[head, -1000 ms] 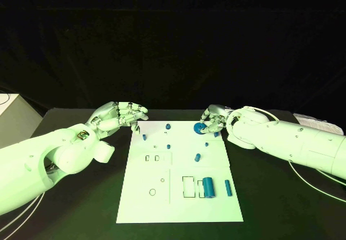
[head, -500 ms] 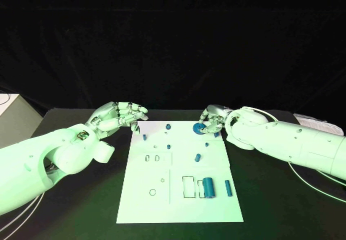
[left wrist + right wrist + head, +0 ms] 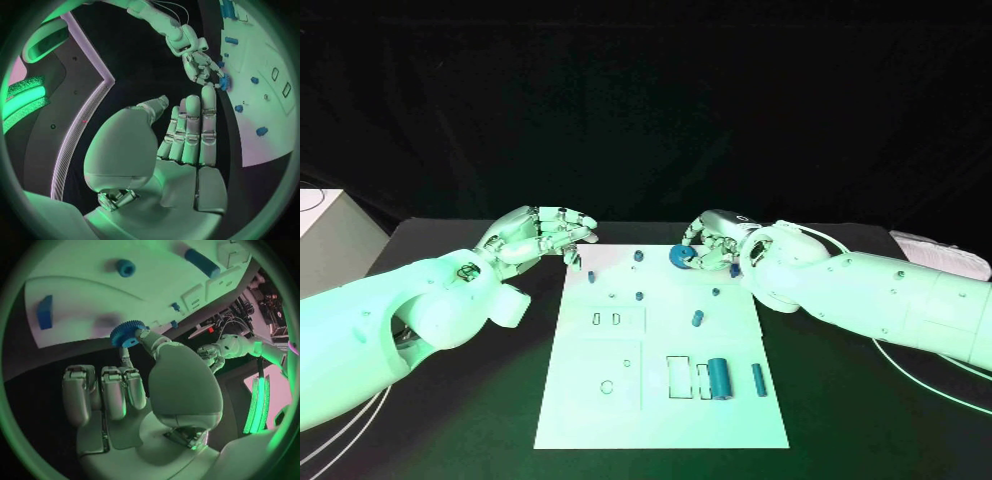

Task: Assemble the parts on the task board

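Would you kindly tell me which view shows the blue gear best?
The right wrist view: the gear is close, its teeth visible, pinched by the right hand. The head view shows it small among fingers; the left wrist view, tiny and distant.

Robot lab test bench, staged for manipulation trials.
Marked out by a black table (image 3: 848, 400) set against a black curtain backdrop (image 3: 646, 110), with a white task board (image 3: 661, 400) printed with outlined slots laid flat at the centre, loose cables (image 3: 913, 365) trailing over the tabletop, a white cabinet (image 3: 326, 235) at the table's side, and a cluttered equipment rack (image 3: 253, 300) beyond.
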Robot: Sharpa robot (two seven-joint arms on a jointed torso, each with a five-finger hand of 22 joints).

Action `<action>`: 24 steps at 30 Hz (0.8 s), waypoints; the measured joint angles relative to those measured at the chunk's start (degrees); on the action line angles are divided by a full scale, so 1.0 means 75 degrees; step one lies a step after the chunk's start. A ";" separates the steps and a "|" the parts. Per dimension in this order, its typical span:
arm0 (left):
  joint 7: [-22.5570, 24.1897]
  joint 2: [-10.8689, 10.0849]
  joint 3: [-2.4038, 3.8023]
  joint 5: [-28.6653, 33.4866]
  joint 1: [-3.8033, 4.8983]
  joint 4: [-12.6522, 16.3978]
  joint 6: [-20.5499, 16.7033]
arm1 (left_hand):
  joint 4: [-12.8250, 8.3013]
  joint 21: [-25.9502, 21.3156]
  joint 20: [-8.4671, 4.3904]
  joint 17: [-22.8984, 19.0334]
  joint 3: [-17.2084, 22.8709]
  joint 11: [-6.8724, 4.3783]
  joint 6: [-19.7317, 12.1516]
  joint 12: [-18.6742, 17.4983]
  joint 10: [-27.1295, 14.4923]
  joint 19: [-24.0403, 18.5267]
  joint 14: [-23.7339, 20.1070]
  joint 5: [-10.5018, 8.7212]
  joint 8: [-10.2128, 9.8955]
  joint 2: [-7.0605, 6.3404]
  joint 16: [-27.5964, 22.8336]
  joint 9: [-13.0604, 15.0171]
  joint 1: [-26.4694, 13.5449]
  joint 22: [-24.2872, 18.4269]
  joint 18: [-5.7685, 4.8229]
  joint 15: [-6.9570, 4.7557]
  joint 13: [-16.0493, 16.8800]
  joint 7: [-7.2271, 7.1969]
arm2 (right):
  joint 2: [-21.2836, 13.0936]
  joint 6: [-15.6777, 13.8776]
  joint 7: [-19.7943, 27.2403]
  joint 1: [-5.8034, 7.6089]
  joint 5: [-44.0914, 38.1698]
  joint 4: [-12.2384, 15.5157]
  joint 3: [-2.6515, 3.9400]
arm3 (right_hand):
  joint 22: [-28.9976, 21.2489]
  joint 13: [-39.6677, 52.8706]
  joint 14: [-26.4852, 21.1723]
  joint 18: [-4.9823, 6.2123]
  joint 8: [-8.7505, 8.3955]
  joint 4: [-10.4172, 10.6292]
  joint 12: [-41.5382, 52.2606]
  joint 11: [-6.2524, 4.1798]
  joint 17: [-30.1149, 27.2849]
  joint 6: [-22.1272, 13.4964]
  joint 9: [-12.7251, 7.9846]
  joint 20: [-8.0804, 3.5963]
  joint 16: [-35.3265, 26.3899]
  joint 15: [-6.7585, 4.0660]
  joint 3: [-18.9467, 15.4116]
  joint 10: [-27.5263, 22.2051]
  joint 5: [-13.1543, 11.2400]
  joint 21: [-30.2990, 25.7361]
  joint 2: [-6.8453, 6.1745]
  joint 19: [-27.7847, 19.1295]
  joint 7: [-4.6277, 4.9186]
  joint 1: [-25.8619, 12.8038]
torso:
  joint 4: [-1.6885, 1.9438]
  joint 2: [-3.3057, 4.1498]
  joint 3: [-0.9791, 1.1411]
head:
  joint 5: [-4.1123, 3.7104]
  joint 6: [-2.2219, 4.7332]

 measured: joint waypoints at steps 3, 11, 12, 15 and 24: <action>0.0000 0.0015 0.0000 0.0000 0.0000 -0.0029 0.0003 | 0.0000 0.0000 0.0000 0.0000 0.0000 0.0000 0.0000 0.0000 0.0000 0.0000 0.0000 0.0000 0.0000 0.0000 0.0000 0.0000 0.0000 0.0000 0.0001 0.0000 0.0000 0.0000 | 0.0148 -0.0181 -0.0006 0.0000 -0.0210 0.0190 0.0000 | 0.0000 0.0000 0.0000 0.0000 0.0000 0.0000 0.0000 0.0000 0.0000 0.0000 0.0000 0.0000 0.0000 0.0000 0.0000 0.0000 0.0000 0.0000 -0.0001 0.0000 0.0000 0.0000 | -0.0001 -0.0001 0.0000 | 0.0035 0.0004; -0.0002 0.0075 0.0000 0.0000 0.0000 -0.0055 0.0011 | -0.0021 0.0000 0.0026 0.0000 0.0021 0.0000 0.0000 0.0000 0.0000 -0.0026 0.0000 0.0000 0.0000 0.0000 0.0000 0.0004 0.0000 0.0000 0.0001 0.0000 0.0000 0.0000 | 0.0639 -0.0448 -0.0060 -0.0083 -0.0848 0.0270 -0.0032 | -0.0001 -0.0002 0.0000 0.0000 0.0002 -0.0021 0.0000 0.0000 0.0000 0.0000 0.0000 0.0001 0.0000 0.0001 0.0021 0.0000 -0.0001 -0.0002 -0.0044 0.0000 0.0000 0.0025 | 0.0000 0.0002 -0.0001 | 0.0092 0.0021; -0.0003 0.0082 0.0000 0.0000 0.0000 -0.0060 0.0011 | -0.0021 0.0000 0.0026 0.0000 0.0021 0.0000 0.0000 0.0000 0.0000 -0.0026 0.0000 0.0000 0.0000 0.0000 0.0000 0.0007 0.0000 0.0004 0.0000 0.0000 0.0000 0.0000 | 0.0721 -0.0477 -0.0080 -0.0114 -0.0941 0.0255 -0.0039 | -0.0001 -0.0002 0.0000 0.0000 0.0002 -0.0021 0.0000 0.0000 -0.0001 0.0000 0.0000 0.0001 0.0000 0.0001 0.0021 0.0000 -0.0001 -0.0002 -0.0044 0.0000 0.0000 0.0025 | -0.0001 0.0005 -0.0001 | 0.0101 0.0022; -0.0005 0.0099 0.0000 0.0000 0.0000 -0.0068 0.0012 | -0.0021 0.0000 0.0026 0.0000 0.0021 0.0000 0.0000 0.0000 0.0000 -0.0026 0.0000 0.0000 0.0000 0.0000 0.0000 0.0007 0.0000 0.0006 0.0000 0.0000 0.0000 0.0000 | 0.0911 -0.0542 -0.0135 -0.0188 -0.1143 0.0184 -0.0044 | -0.0002 -0.0002 0.0000 0.0000 0.0002 -0.0051 0.0000 0.0001 0.0000 0.0001 0.0000 0.0001 0.0000 0.0001 0.0051 0.0000 -0.0001 -0.0002 -0.0044 0.0000 0.0000 0.0025 | 0.0001 0.0011 -0.0001 | 0.0119 0.0028; -0.0011 0.0131 0.0000 0.0000 0.0002 -0.0061 0.0013 | -0.0021 0.0000 0.0026 0.0000 0.0021 0.0000 0.0000 0.0000 0.0000 -0.0026 0.0000 0.0000 0.0000 0.0000 0.0000 0.0006 0.0000 0.0005 0.0000 0.0000 0.0000 0.0000 | 0.1321 -0.0668 -0.0247 -0.0412 -0.1694 -0.0102 -0.0061 | -0.0003 -0.0003 0.0001 0.0000 0.0005 -0.0052 0.0000 0.0001 -0.0001 0.0018 0.0001 0.0001 0.0000 0.0002 0.0052 -0.0001 -0.0003 -0.0005 -0.0087 -0.0001 0.0004 -0.0019 | 0.0049 0.0047 0.0005 | 0.0131 0.0047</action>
